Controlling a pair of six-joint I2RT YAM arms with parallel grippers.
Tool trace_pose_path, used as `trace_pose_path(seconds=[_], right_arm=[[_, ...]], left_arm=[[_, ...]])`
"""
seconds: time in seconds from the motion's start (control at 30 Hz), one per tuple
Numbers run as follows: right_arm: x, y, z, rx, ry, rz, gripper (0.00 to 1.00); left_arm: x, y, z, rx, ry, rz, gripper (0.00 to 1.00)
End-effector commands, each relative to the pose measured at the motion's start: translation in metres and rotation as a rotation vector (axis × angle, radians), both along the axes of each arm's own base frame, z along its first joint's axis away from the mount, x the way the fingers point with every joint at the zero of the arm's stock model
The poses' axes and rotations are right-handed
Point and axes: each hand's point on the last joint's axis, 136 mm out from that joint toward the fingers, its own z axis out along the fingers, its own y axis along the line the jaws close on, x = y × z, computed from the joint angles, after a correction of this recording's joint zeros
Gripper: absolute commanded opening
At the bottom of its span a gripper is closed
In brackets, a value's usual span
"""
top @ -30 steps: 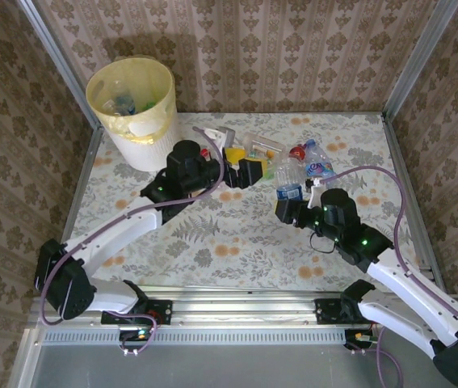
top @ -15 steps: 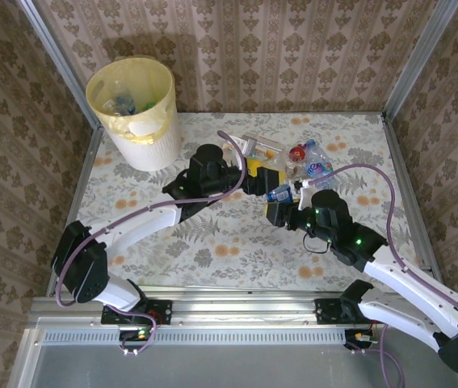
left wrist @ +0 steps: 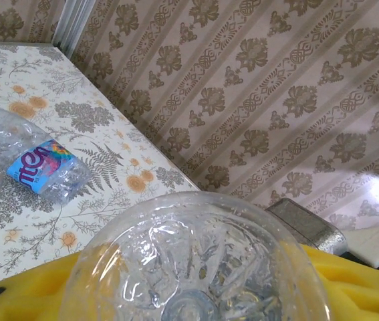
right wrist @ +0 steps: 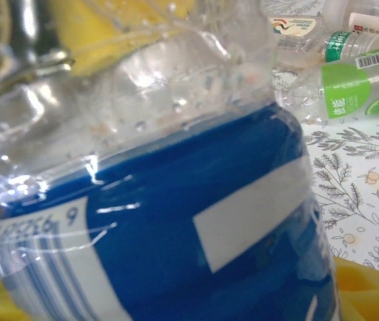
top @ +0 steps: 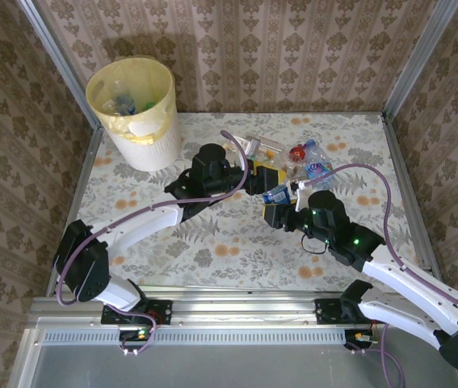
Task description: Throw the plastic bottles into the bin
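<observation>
Left gripper (top: 266, 175): clamping a clear bottle (left wrist: 196, 267) between yellow pads (left wrist: 363, 281), with the bottle's base facing the wrist camera.
Right gripper (top: 273, 208): gripping a blue-label bottle (right wrist: 176, 227) and sitting just beside the left gripper.
Loose bottles (top: 309, 162): lying on the floral table (top: 212, 242) at its far side, just past both grippers. A green-label bottle (right wrist: 359, 87) is lying on its side.
Bin (top: 154, 145): standing at the far-left corner, well apart from both grippers, with several bottles lying inside.
</observation>
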Motion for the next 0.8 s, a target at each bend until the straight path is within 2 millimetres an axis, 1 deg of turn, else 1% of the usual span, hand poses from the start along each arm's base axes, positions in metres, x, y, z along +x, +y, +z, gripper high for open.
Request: trace_pose_path(seconds=[0.0,0.13,0.4,0.43,0.57,0.6,0.77], right_arm=[[0.004,0.004,0.027,0.027,-0.075,0.003,0.40],[0.003,0.004,0.026,0.026,-0.075,0.007,0.47],[0.001,0.002,0.024,0.022,-0.076,0.005,0.62],[0.001,0.002,0.023,0.020,-0.075,0.004,0.66],[0.000,0.001,0.021,0.012,-0.073,0.004,0.76],[-0.001,0.000,0.021,0.012,-0.073,0.003,0.80],[-0.006,-0.005,0.024,0.005,-0.104,0.009,0.99]], left_arm=[[0.000,-0.001,0.017,-0.029,-0.032,-0.008,0.48],[0.000,0.000,0.016,-0.026,-0.032,-0.006,0.39],[0.002,0.006,0.013,-0.019,-0.029,0.005,0.30],[0.003,0.007,0.014,-0.020,-0.030,0.007,0.30],[0.006,0.016,0.013,-0.018,-0.029,0.027,0.28],[0.007,0.019,0.014,-0.019,-0.030,0.034,0.27],[0.015,0.044,0.018,-0.016,-0.049,0.103,0.27]])
